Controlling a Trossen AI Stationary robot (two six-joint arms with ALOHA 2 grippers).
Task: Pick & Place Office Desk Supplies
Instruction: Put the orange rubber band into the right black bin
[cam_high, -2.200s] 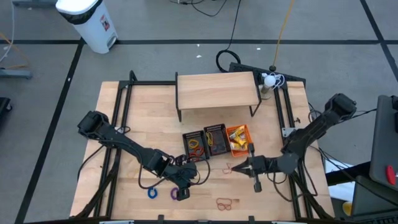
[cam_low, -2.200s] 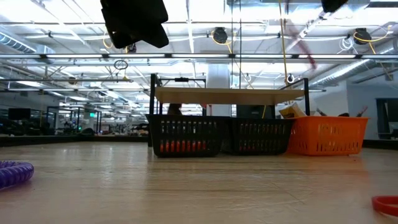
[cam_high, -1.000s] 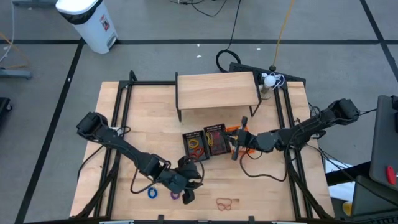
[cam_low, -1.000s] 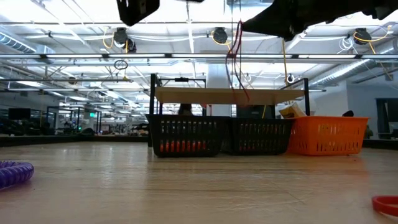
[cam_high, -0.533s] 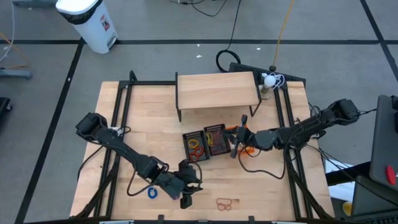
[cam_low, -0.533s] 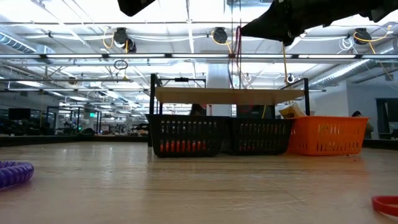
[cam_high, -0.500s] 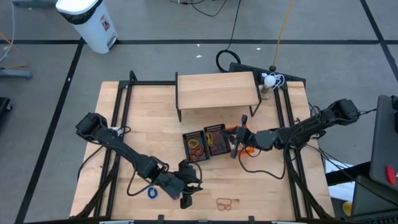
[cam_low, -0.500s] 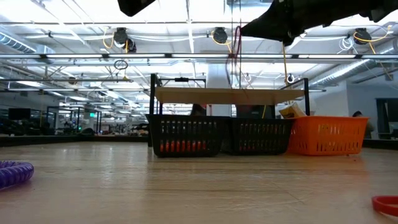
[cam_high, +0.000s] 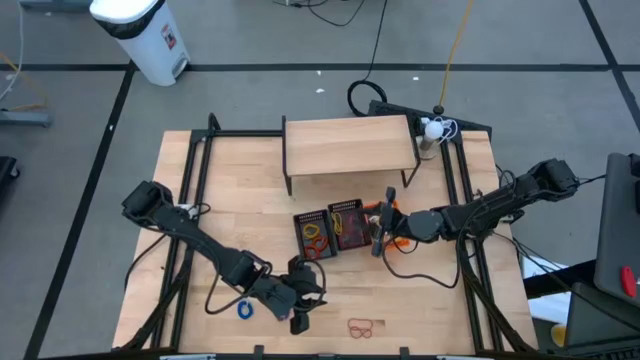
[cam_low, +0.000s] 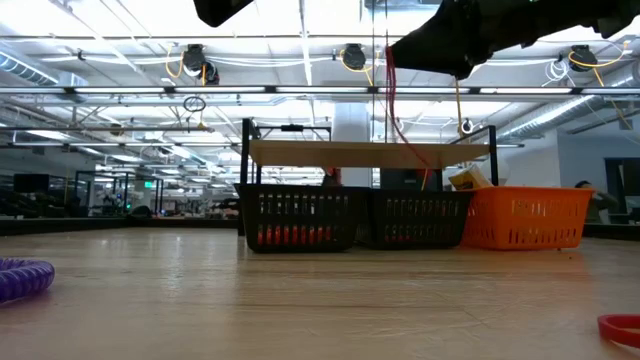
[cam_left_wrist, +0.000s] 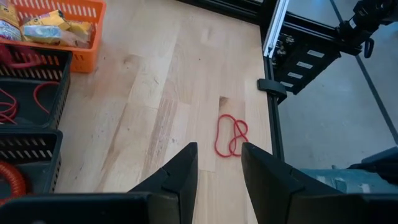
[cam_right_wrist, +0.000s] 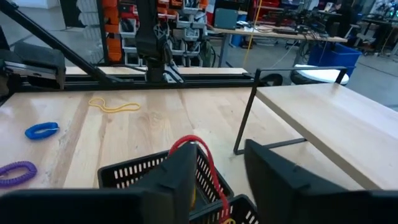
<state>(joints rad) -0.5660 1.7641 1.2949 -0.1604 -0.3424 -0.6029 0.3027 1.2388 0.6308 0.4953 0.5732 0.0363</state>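
A red band (cam_right_wrist: 200, 163) hangs between the fingers of the right tool (cam_right_wrist: 214, 180), its loop drooping toward the middle black basket (cam_high: 348, 224); in the low view it dangles as a thin red line (cam_low: 392, 95) under the dark tool (cam_low: 455, 45). Half a second ago that line hung straight and taut; now it bows and swings lower, and the fingers stand a little apart. I judge the band is being let go, though whether it has fully left the fingers I cannot tell.

Just beside are the left black basket (cam_high: 312, 233) and the orange basket (cam_high: 385, 222), all three in front of the wooden shelf (cam_high: 349, 144).

Farther out, another red band (cam_left_wrist: 231, 135) lies loose on the bench (cam_high: 230, 210), right ahead of the left tool (cam_left_wrist: 216, 168), whose fingers are narrowly parted and empty. A blue ring (cam_high: 245, 310) lies near that arm, a purple coil (cam_low: 22, 278) close by, a yellow band (cam_right_wrist: 115, 106) farther off.

So one piece is about delivered; several remain.
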